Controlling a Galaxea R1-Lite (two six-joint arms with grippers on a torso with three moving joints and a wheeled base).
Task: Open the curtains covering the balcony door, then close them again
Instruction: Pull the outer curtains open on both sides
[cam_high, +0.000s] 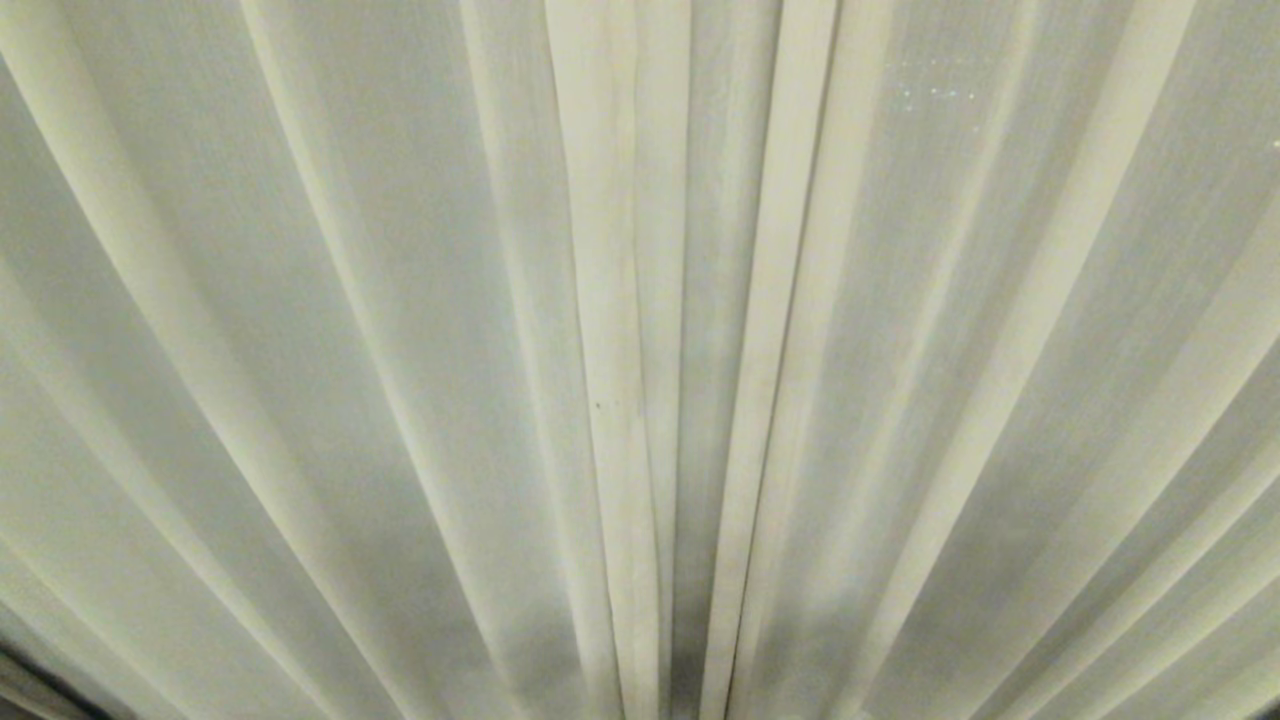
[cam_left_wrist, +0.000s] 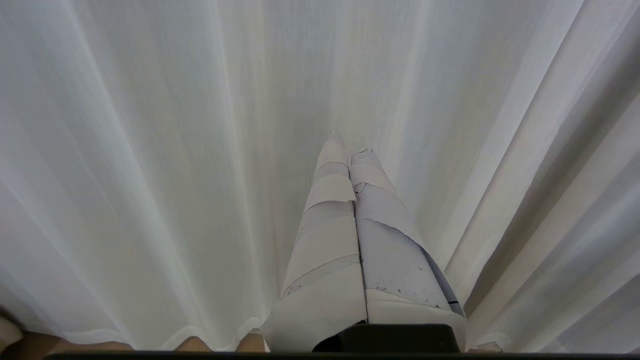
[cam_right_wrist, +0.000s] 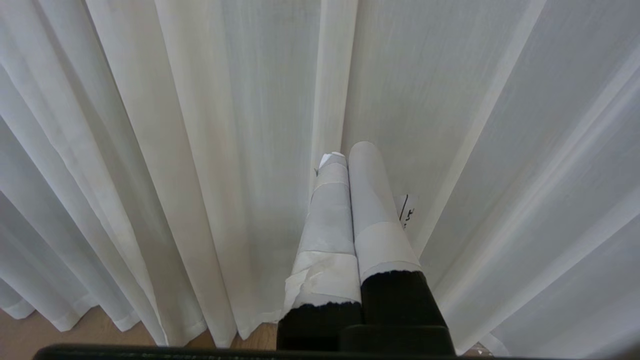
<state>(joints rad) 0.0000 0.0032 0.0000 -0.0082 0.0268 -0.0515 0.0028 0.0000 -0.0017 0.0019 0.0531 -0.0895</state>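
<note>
The cream curtains (cam_high: 400, 300) fill the head view, drawn together, their two hemmed edges (cam_high: 640, 400) meeting at the middle. The balcony door is hidden behind them. Neither arm shows in the head view. In the left wrist view, my left gripper (cam_left_wrist: 347, 145) is shut, its paper-taped fingers (cam_left_wrist: 330, 220) pressed together and pointing at the pleated curtains (cam_left_wrist: 150, 150), holding nothing. In the right wrist view, my right gripper (cam_right_wrist: 350, 150) is shut too, taped fingers (cam_right_wrist: 372, 200) together just in front of the curtains (cam_right_wrist: 225, 125), with no fabric between them.
A strip of wooden floor (cam_right_wrist: 100, 325) shows under the curtain hems (cam_right_wrist: 65, 320) in the right wrist view. The same brown floor (cam_left_wrist: 60, 345) peeks out below the hem in the left wrist view.
</note>
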